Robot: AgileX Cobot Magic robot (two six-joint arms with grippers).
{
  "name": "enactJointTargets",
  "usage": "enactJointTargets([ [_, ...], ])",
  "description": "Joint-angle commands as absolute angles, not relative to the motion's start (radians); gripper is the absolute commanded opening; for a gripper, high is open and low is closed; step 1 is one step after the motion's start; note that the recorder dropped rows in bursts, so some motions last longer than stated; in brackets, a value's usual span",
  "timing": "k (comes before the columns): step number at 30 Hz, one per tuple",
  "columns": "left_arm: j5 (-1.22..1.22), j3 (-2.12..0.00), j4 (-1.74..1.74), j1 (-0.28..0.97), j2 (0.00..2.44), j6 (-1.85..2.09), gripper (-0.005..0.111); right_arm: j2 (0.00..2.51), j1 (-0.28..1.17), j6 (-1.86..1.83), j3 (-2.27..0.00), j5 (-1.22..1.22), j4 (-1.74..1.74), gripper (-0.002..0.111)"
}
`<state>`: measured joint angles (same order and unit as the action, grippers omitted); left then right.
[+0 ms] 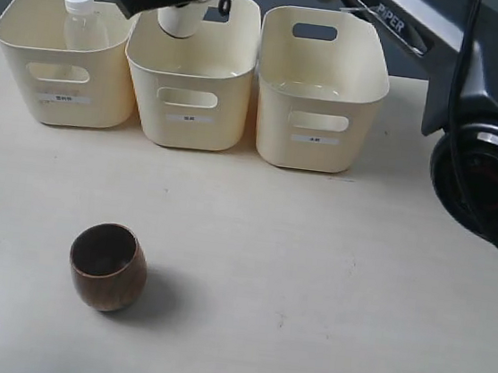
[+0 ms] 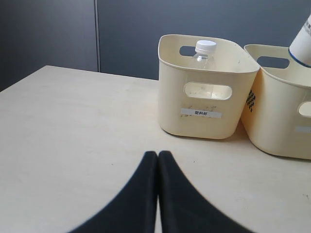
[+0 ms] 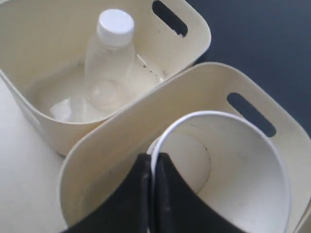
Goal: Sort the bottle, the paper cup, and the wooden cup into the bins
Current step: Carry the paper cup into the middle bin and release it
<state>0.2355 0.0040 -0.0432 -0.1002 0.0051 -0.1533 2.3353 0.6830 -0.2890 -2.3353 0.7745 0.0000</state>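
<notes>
The clear bottle stands upright in the left bin. My right gripper reaches across and is shut on the rim of the white paper cup, holding it above the middle bin. The dark wooden cup stands upright on the table in front. My left gripper is shut and empty, low over the table before the left bin.
The right bin stands beside the middle one, nothing showing inside it. The right arm's dark base fills the right edge. The pale tabletop stretches in front of the bins.
</notes>
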Motion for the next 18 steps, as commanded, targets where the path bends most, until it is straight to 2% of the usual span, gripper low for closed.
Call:
enactJointTargets([
  [1, 0.231, 0.000, -0.046, -0.097, 0.000, -0.155, 0.000, 2.394, 0.634, -0.277, -2.338, 0.763, 0.064, -0.001],
  [16, 0.231, 0.000, -0.046, -0.097, 0.000, -0.155, 0.000, 2.470, 0.629, -0.347, -2.338, 0.862, 0.112, -0.001],
  [18, 0.231, 0.000, -0.046, -0.097, 0.000, -0.155, 0.000, 2.478, 0.629, -0.348, -2.338, 0.862, 0.112, 0.009],
])
